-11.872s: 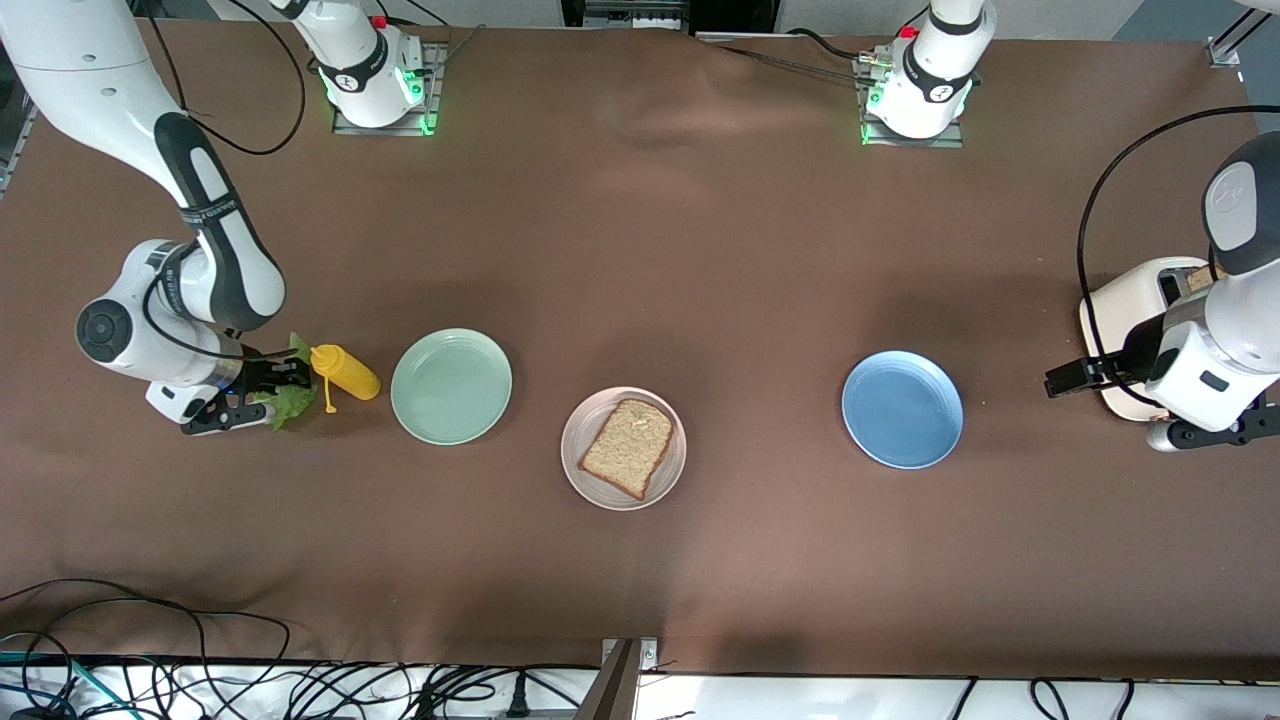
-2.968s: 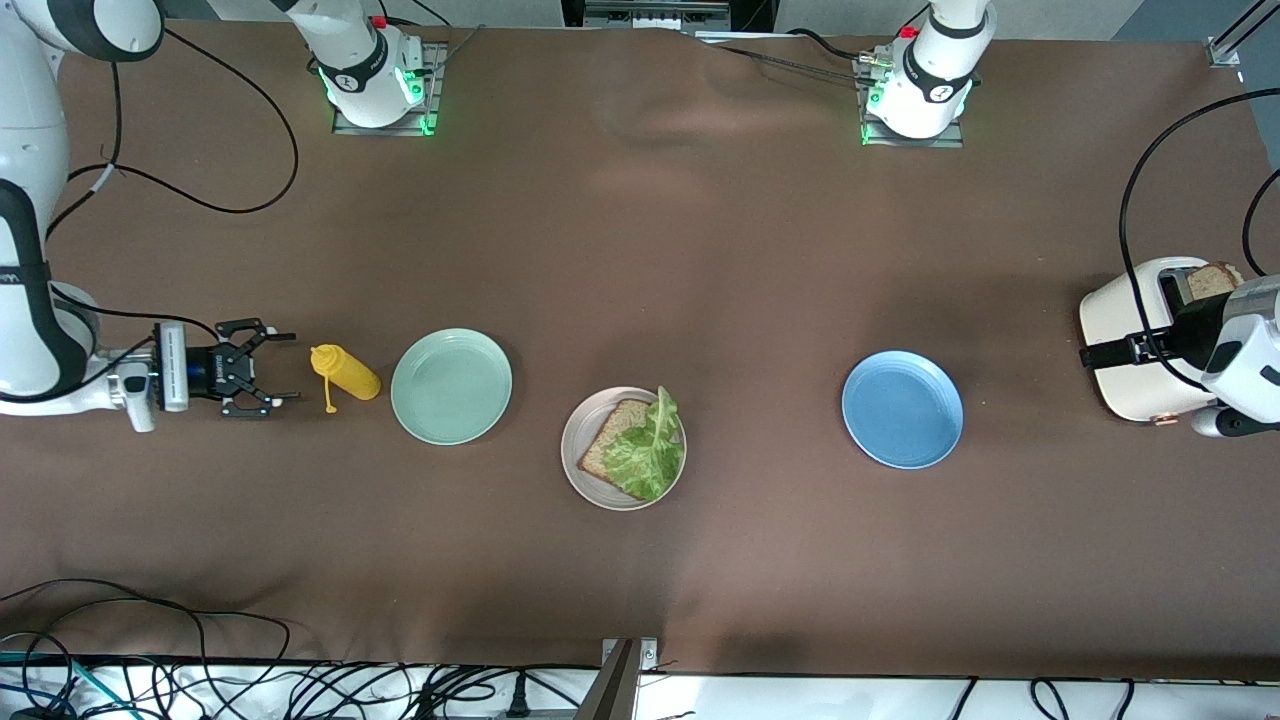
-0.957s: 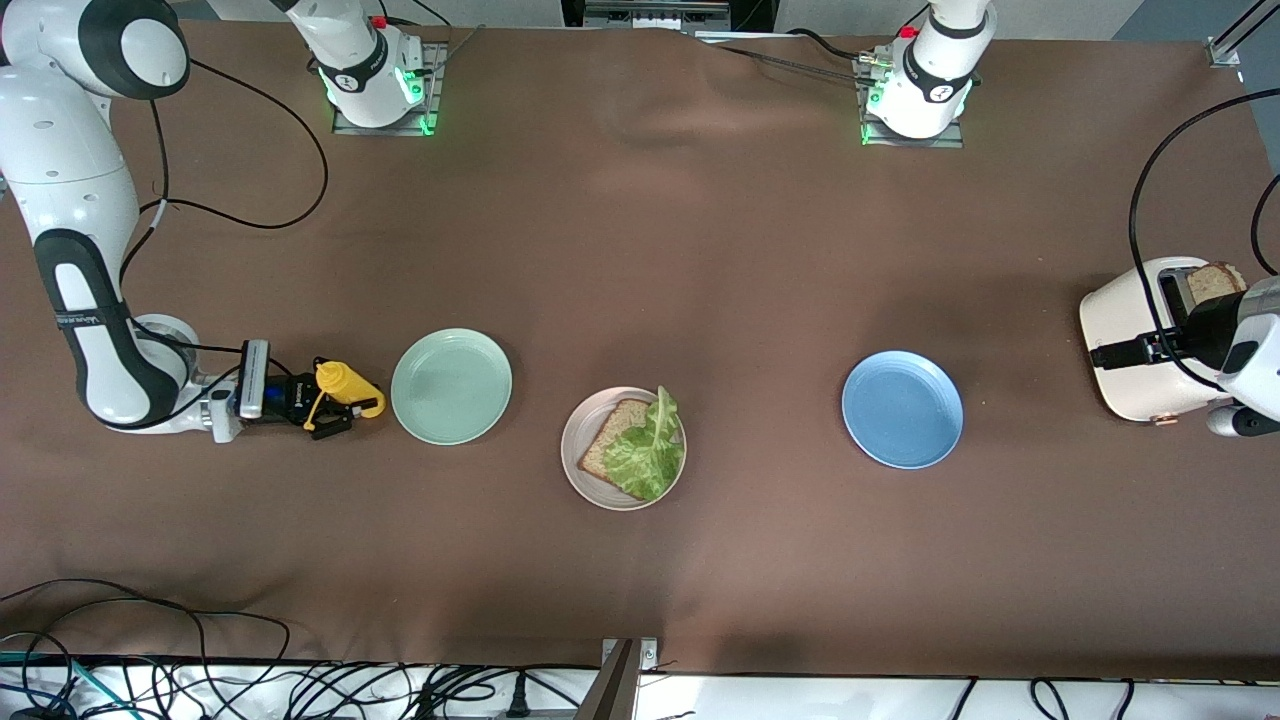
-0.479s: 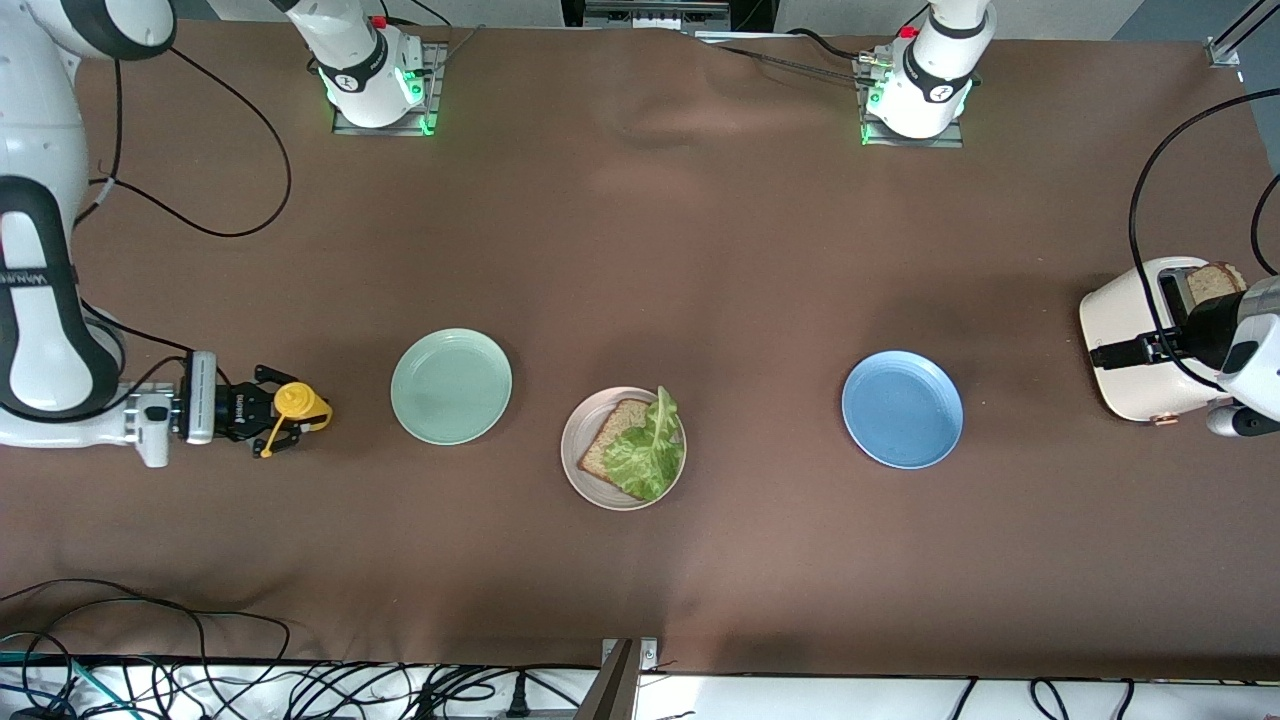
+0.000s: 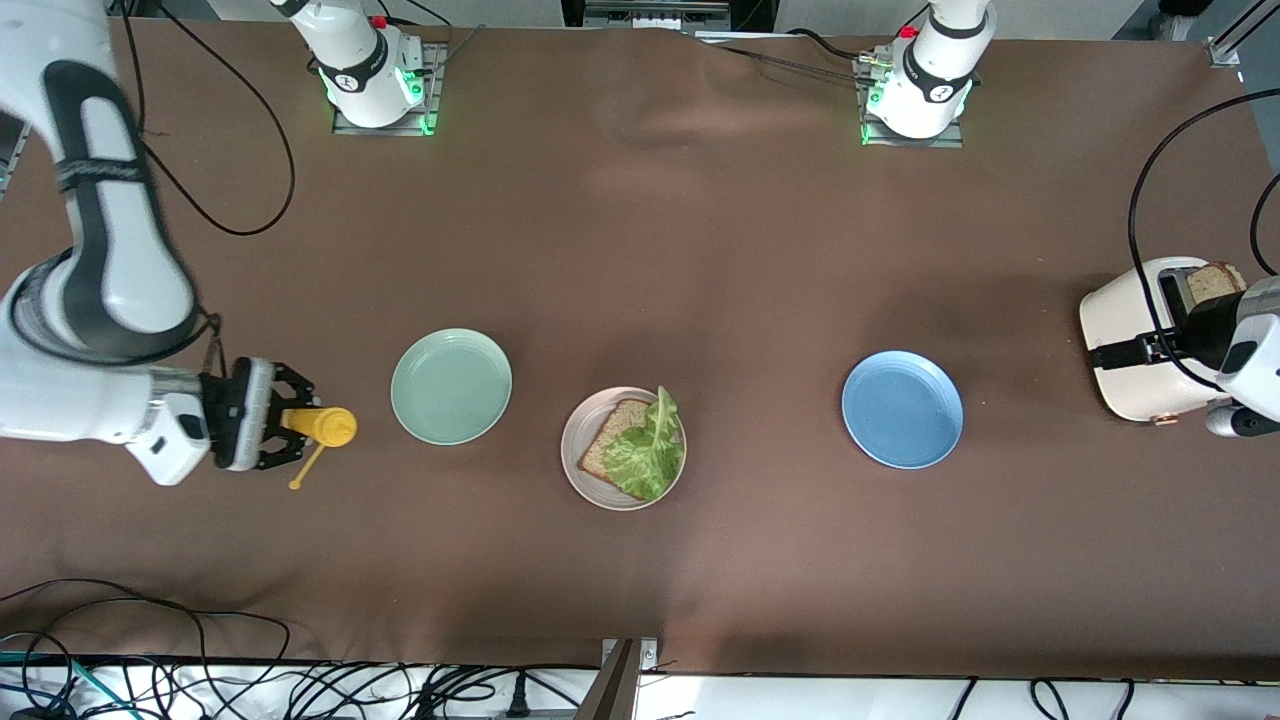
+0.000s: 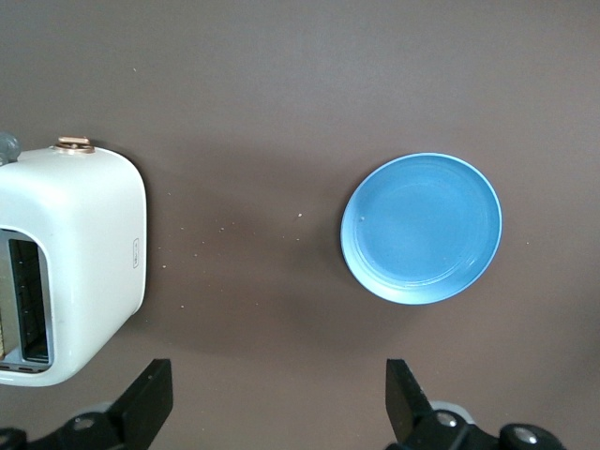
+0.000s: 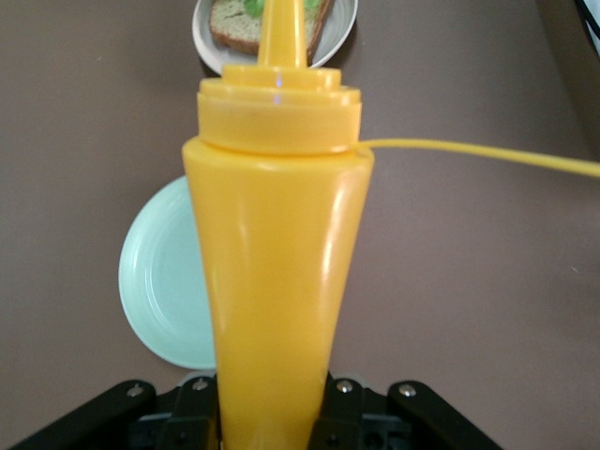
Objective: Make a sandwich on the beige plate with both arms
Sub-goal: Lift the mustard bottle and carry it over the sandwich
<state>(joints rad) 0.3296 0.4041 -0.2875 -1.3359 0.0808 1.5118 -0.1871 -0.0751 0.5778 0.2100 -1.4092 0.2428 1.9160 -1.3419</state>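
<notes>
1. Sandwich, half built: tan bread slice (image 5: 612,447) under ruffled green lettuce leaf (image 5: 648,452) on round beige plate (image 5: 577,472). Right gripper (image 5: 288,425), near the mint plate (image 5: 451,386), clamps a yellow plastic squeeze bottle (image 5: 318,426).
2. Left gripper (image 6: 277,398) hangs spread wide over the table beside a white toaster (image 6: 70,258), waiting.
3. Nozzle aims plateward; the sauce step seems next, needing carrying over the lettuce.

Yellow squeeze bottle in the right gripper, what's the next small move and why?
Probably carry the yellow squeeze bottle, gripped by the right gripper, across the mint green plate toward the beige plate: the lettuce lies on the bread slice and no sauce shows.
</notes>
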